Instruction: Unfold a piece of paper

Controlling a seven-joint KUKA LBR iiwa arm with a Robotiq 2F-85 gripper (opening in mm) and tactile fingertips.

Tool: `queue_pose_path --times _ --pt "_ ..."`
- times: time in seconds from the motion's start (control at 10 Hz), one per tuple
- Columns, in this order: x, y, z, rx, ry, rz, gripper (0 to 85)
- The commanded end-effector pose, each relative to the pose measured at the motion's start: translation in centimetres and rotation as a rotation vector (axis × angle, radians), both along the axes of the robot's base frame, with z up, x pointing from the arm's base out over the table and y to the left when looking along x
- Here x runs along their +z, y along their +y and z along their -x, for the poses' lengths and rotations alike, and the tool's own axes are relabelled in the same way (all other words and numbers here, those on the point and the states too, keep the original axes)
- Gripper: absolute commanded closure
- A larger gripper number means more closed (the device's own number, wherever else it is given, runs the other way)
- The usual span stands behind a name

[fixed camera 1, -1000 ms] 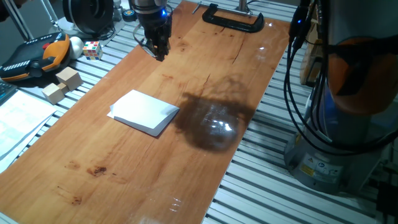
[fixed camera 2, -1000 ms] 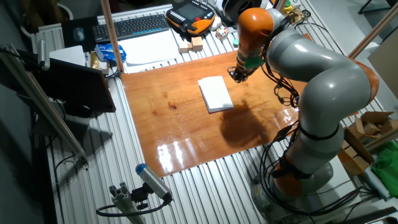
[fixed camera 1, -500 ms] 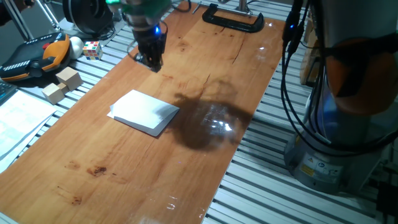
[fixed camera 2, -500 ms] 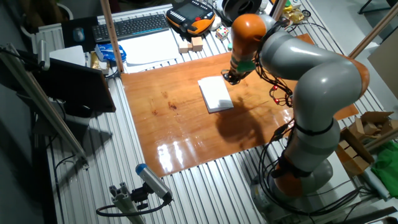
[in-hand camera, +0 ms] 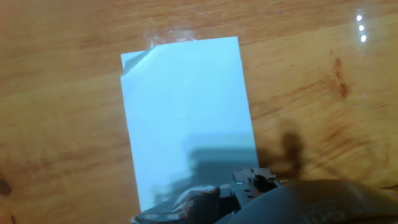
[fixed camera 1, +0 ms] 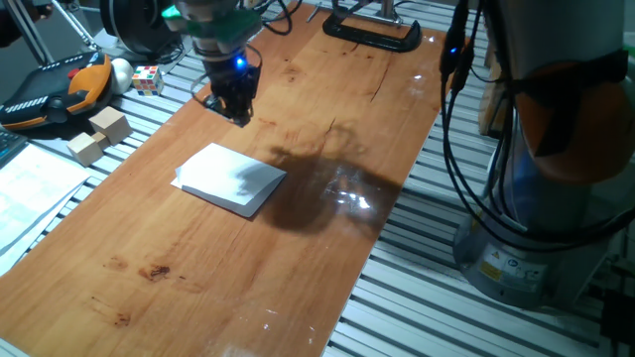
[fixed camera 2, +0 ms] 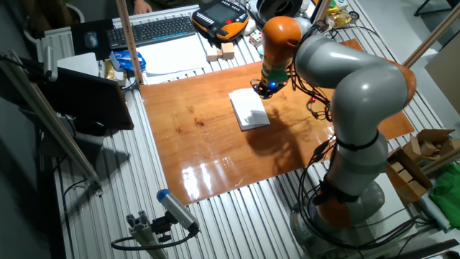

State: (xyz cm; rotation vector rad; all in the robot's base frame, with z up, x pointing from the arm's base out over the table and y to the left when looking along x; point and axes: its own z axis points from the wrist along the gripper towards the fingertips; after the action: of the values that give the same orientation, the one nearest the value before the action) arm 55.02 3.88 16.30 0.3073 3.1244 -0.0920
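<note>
Paper's (in-hand camera: 186,106) lifted corner

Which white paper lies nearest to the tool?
The folded piece of paper on the wooden board, just below the tool; the printed sheet lies off the board.

Robot arm (fixed camera 2: 345,93): grey links with orange joints, rising from a base at the table's edge, bent over at the elbow and reaching across the table (fixed camera 1: 327,119). Wrist: orange section (fixed camera 2: 279,34) pointing downward, a blue light lit just above the tool.

Tool (fixed camera 1: 230,107): dark, two-fingered, aimed down, hanging above the table with nothing between its fingers. Whether the fingers are spread or closed cannot be told from either fixed view; the hand view shows only the dark body of the tool (in-hand camera: 249,190) along its lower edge.
</note>
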Motion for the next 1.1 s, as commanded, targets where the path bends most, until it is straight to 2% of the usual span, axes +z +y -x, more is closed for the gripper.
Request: queue_pose_path --times 0.0,0.1,0.3,0.6,0.8,0.9,1.0 --pt "-0.5 0.1 -0.31 -0.007 -0.003 -0.006 83.0" --pt "-1.0 0.3 -0.7 -0.016 -0.008 -0.018 83.0" --pt "-1.5 0.5 -0.91 -0.058 -0.015 -0.04 83.0" --pt "-1.8 1.3 -1.6 -0.096 -0.018 -0.019 83.0" --pt "-2.7 2.1 -2.14 -0.128 -0.019 -0.009 83.0" --pt "-2.9 2.3 -2.3 -0.134 -0.016 -0.028 83.0" --pt "-3.1 2.3 -2.41 -0.156 -0.012 -0.067 83.0"
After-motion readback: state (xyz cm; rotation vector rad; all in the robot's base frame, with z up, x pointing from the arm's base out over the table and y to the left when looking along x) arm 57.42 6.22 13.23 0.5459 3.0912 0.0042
